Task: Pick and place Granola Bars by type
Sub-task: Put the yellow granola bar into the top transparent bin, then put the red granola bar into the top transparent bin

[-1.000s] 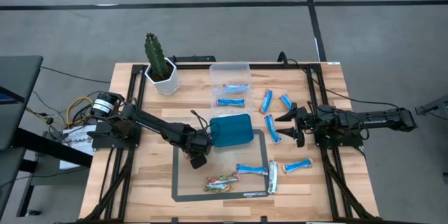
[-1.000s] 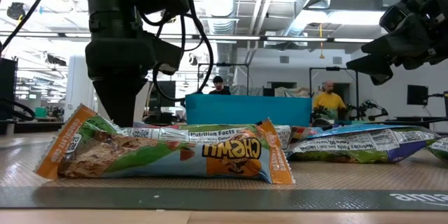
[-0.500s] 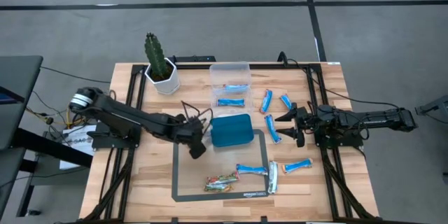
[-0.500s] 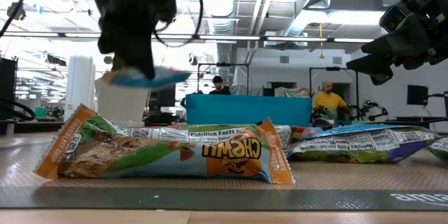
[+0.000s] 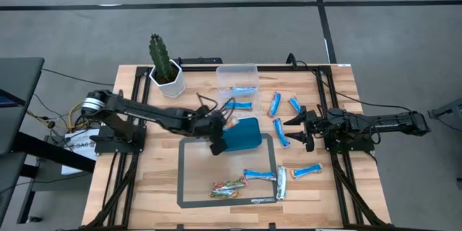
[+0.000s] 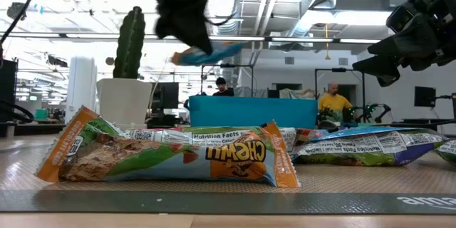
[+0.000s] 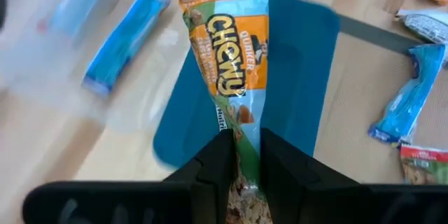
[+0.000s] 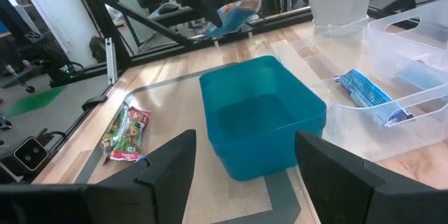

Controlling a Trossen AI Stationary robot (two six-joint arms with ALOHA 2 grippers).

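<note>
A cactus in a white pot (image 5: 165, 68) stands at the far left corner of the wooden table (image 5: 339, 86). Next to it sits a clear plastic bin (image 5: 237, 86) with blue bars inside. A teal tray (image 5: 241, 134) sits in the middle of the table, at the top edge of a grey mat (image 5: 191, 180).

The left gripper (image 7: 241, 155) is up in the air over the left edge of the teal tray. Its two dark fingers are squeezed tight on the end of a Chewy granola bar (image 7: 225, 56). The bar sticks straight out from the fingers, longways, over the tray. Its wrapper is orange, green and light blue, with the word "CHEWY" in yellow letters. Nothing is between the bar and the tray under it.

More blue bars (image 5: 275, 104) lie on the wood to the right of the tray, and two blue ones (image 5: 259, 175) lie lower down by the mat's right side. Another green and orange Chewy bar (image 6: 171, 154) lies flat on the mat near the front, longways across.

The right gripper (image 5: 294, 128) waits just right of the blue bars, off the table top. Its fingers are spread wide and hold nothing.

People stand far back in the room.
</note>
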